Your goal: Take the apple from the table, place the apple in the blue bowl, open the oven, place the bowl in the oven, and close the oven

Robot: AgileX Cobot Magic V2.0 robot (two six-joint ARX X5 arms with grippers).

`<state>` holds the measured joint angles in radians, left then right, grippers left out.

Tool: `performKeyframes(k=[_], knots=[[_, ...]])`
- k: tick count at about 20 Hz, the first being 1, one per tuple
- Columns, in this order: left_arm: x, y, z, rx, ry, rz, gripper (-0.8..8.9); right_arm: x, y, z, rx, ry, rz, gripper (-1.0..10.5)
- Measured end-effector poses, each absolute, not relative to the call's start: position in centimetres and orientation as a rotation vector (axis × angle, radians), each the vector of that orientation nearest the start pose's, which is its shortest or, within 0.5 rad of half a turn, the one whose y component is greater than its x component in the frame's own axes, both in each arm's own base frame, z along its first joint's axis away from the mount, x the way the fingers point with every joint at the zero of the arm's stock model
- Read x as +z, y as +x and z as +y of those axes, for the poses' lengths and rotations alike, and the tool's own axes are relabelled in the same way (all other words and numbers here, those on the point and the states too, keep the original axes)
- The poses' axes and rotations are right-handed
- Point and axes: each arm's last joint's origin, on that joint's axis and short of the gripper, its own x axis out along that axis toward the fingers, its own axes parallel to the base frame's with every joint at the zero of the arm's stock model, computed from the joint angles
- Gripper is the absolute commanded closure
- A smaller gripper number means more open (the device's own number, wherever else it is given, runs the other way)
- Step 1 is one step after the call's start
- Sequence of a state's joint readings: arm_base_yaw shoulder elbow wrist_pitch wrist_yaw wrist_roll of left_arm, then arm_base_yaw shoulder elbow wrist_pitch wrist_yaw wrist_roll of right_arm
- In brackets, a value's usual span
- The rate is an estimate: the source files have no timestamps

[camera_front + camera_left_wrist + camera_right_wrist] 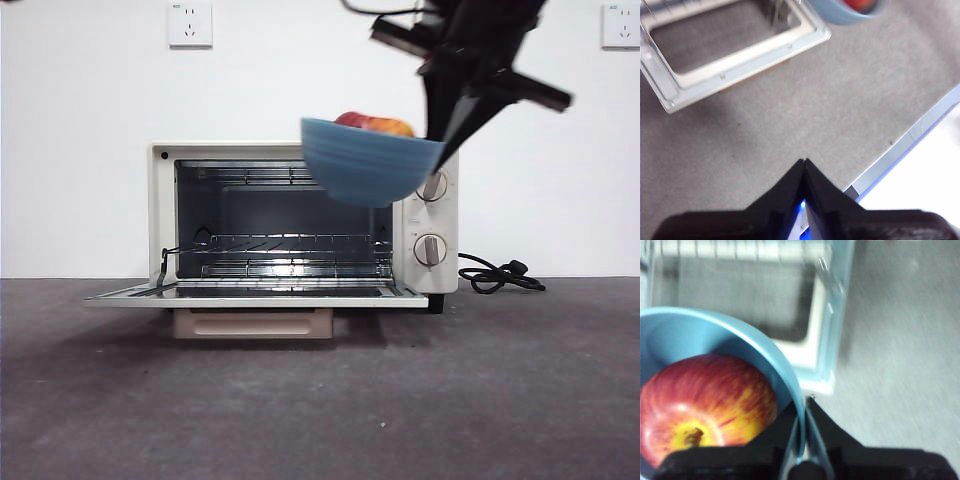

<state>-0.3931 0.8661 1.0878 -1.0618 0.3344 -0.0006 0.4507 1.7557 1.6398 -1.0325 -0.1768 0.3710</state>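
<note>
One gripper, the right gripper (440, 140), pinches the blue bowl (368, 160) rim, apple (375, 124) inside; keep level, lower toward oven (280, 225) rack ahead.

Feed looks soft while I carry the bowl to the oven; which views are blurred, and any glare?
Right wrist view: blue bowl and apple fairly clear, open oven door smeared by blur. Left wrist view: mildly soft, with a blue glow at the left gripper. Front view: sharp on the oven, right gripper slightly blurred; rack glints.
</note>
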Motion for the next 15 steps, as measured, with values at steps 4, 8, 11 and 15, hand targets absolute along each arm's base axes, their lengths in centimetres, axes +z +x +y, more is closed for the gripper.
performKeyframes(k=[4, 8, 11, 15], knots=[[35.1, 10.7, -5.3, -0.632, 0.047, 0.817, 8.18, 30.8, 36.2, 18.1, 0.316, 0.189, 1.257, 9.6], [35.3, 9.8, -4.9, -0.622, 0.052, 0.804, 8.18, 30.2, 39.2, 19.6, 0.308, 0.241, 1.258, 9.6], [35.3, 9.4, -4.7, -0.621, 0.052, 0.811, 8.18, 28.9, 40.7, 20.4, 0.292, 0.303, 1.277, 9.6], [35.2, 9.3, -4.7, -0.620, 0.052, 0.816, 8.18, 27.9, 41.6, 20.7, 0.237, 0.369, 1.272, 9.6]])
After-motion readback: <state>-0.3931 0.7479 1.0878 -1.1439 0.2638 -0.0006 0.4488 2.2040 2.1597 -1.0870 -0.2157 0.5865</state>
